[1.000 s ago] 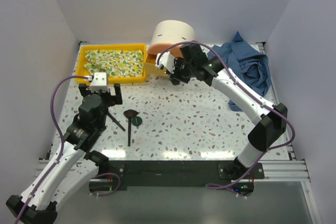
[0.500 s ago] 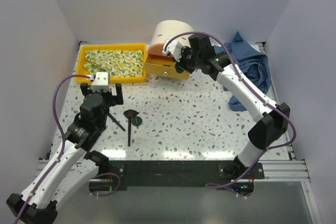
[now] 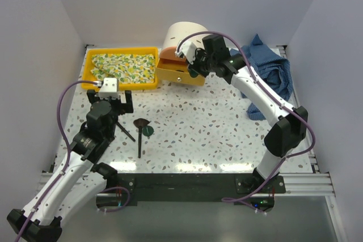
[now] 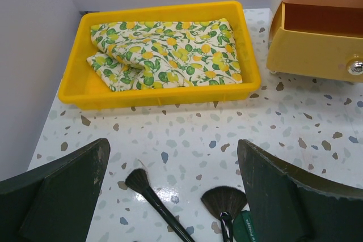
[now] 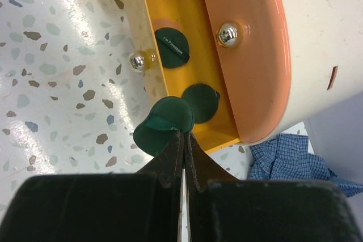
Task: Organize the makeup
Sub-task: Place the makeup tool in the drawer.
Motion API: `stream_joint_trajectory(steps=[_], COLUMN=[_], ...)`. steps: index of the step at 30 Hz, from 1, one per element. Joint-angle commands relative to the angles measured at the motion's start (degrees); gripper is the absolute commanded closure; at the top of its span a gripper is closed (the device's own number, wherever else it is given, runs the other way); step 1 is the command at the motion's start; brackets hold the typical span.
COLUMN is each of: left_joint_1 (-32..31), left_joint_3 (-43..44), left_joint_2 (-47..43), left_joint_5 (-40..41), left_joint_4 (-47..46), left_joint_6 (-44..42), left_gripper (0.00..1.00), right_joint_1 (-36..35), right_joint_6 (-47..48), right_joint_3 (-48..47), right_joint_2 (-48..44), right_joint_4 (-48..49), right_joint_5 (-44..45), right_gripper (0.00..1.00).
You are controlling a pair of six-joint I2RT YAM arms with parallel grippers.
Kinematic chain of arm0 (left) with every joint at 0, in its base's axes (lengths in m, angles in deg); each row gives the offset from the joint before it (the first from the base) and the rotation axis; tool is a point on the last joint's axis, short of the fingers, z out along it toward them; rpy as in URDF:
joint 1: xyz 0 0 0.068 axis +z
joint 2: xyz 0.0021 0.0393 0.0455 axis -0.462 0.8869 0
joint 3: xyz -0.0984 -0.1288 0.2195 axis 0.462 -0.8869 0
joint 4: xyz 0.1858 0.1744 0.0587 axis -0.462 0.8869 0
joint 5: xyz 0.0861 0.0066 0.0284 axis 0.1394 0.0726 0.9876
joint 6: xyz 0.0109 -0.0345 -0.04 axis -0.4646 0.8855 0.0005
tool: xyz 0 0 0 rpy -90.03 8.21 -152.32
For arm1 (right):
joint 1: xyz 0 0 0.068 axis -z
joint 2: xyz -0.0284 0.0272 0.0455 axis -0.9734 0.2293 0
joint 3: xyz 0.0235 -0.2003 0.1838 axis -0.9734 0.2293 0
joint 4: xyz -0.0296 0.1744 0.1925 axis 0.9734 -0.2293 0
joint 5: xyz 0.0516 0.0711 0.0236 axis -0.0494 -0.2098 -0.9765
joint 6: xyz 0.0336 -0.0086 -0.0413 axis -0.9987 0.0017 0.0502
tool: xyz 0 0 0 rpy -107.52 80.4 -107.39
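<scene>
My right hand (image 5: pixel 182 137) is stretched to the far middle of the table (image 3: pixel 227 128), its fingers pinched tight on the edge of a dark green disc (image 5: pixel 170 114). The disc hangs right over the front wall of the open yellow drawer (image 5: pixel 170 4), close to its silver knob (image 5: pixel 138 60). From the wrist view it looks like a hinged compact splayed into two rounds, though I cannot tell for sure. Inside the drawer lie two more green discs (image 5: pixel 172 47), one toward the middle and one in the corner nearest my fingers. The drawer belongs to a cream box (image 3: pixel 186 32) with an orange front above it.

My left hand (image 4: pixel 176 196) hovers wide open with nothing in it, high over the middle left of the table. Between its fingers, on the table, lie a round-headed brush (image 4: pixel 139 181) and a fan-headed brush (image 4: pixel 224 201), with another green disc (image 4: pixel 247 228) just beside the fan brush's handle on its right. Beyond them, at the far left, sits the yellow tray (image 4: pixel 76 92) with the leaf-patterned cloth (image 4: pixel 164 49) folded inside. A blue cloth (image 3: pixel 266 72) is heaped at the far right.
</scene>
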Motion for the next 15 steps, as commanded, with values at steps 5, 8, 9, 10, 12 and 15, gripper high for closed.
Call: stream_joint_trajectory(steps=[5, 8, 9, 10, 12, 15], left_joint_1=[0.48, 0.48, 0.48, 0.48, 0.48, 0.4], left_joint_3=[0.15, 0.15, 0.15, 0.15, 0.15, 0.24], left_joint_2=[-0.16, -0.17, -0.17, -0.17, -0.17, -0.25], left_joint_5=[-0.09, -0.09, -0.09, -0.18, -0.18, -0.18], left_joint_4=[-3.06, -3.14, -3.06, -3.06, -3.06, -3.06], left_joint_6=[-1.41, -1.41, -1.41, -1.41, -1.41, -1.41], left_gripper=[0.0, 0.0, 0.0, 0.0, 0.0, 0.0], right_joint_1=[0.35, 0.43, 0.43, 0.52, 0.43, 0.61], right_joint_6=[-1.25, -1.34, -1.34, -1.42, -1.51, -1.6], right_joint_3=[-3.83, -4.1, -4.18, -4.27, -4.45, -4.54], right_joint_2=[1.35, 1.7, 1.88, 1.96, 2.23, 2.4], right_joint_4=[1.36, 1.27, 1.18, 1.1, 1.01, 1.01], right_joint_5=[-0.12, -0.21, -0.21, -0.21, -0.38, -0.47], right_gripper=[1.0, 1.0, 1.0, 1.0, 0.99, 0.99])
